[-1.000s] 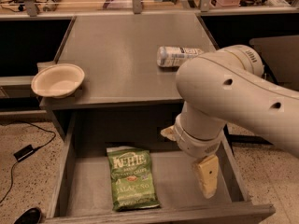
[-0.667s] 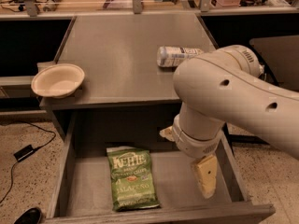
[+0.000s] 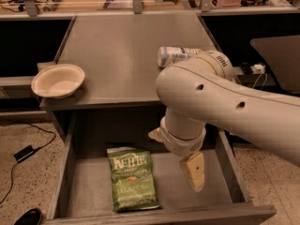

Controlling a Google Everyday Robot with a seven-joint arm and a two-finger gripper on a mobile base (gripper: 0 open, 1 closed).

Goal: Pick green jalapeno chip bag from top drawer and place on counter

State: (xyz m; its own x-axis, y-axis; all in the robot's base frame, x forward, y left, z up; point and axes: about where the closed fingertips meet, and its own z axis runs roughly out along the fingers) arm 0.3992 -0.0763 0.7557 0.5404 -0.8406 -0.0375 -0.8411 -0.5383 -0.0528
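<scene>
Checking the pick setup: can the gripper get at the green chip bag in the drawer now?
Probably yes: the gripper hangs over the open top drawer beside the green jalapeno chip bag, nothing lying between them.

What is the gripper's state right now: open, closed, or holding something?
Gripper: open; it hangs over the top drawer, right of the green jalapeno chip bag, apart from it.

high view down onto counter (image 3: 122,55) — end effector (image 3: 176,159) near, over top drawer (image 3: 86,182)
</scene>
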